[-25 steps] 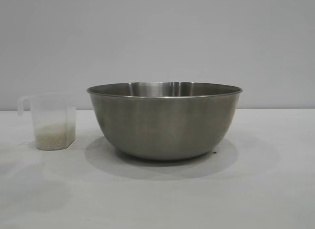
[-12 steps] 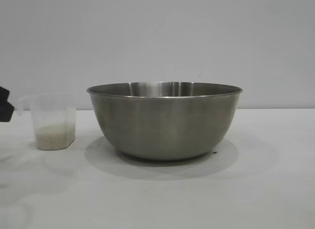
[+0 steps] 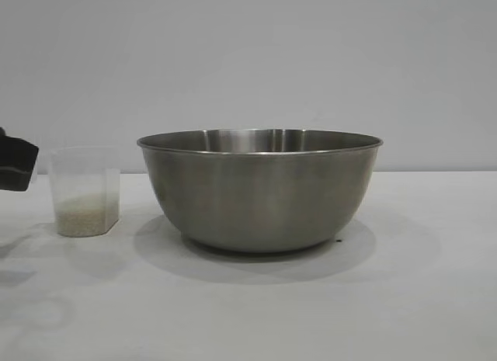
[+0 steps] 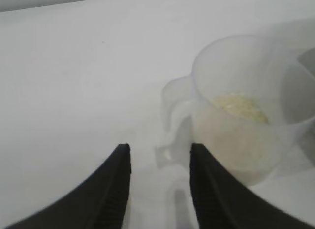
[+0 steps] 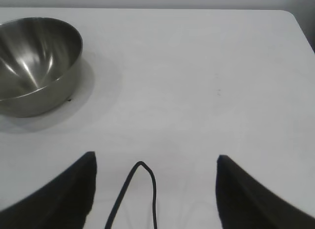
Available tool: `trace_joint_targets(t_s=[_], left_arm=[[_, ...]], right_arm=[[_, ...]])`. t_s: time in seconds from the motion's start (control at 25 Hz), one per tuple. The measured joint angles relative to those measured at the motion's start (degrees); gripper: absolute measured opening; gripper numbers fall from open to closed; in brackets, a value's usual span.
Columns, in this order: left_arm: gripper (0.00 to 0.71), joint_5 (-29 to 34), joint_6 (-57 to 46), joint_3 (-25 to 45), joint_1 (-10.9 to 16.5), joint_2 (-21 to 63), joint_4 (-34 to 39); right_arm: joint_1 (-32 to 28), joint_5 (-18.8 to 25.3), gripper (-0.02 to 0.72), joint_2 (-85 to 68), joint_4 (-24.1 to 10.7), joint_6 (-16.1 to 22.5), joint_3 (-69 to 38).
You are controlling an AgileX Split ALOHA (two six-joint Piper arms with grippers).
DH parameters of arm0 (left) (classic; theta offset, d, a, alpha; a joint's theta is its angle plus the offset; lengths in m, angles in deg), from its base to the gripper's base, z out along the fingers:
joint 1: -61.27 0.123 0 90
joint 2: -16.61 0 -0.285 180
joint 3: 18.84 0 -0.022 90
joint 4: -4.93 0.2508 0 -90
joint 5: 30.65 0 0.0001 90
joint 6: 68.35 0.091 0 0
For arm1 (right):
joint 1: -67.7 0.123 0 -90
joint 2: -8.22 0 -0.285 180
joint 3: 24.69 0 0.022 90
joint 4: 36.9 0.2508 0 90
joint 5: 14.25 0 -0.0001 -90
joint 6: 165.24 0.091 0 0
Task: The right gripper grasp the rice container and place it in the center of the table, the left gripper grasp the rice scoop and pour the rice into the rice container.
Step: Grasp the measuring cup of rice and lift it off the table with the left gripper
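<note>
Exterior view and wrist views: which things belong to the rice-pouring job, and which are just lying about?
Job: rice container, rice scoop holding rice, left gripper open near the scoop's handle, right gripper open, parked, table.
Lying about: a thin black cord.

The rice container (image 3: 260, 192), a large round brushed-steel bowl with a thin rolled rim, stands upright and empty at the middle of the white bench (image 3: 404, 299). Just beside it, apart, the rice scoop (image 3: 84, 192), a small translucent plastic cup with a loop handle, stands upright, holding a shallow layer of off-white rice (image 3: 81, 217).
</note>
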Motion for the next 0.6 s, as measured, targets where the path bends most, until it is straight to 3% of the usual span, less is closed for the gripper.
trace_joint_targets(t_s=[0.6], left_arm=[[0.244, -0.2, 0.9, -5.5, 0.0, -3.3, -0.1]], right_arm=[[0.0, 0.0, 0.438, 0.0, 0.0, 0.0, 0.0]])
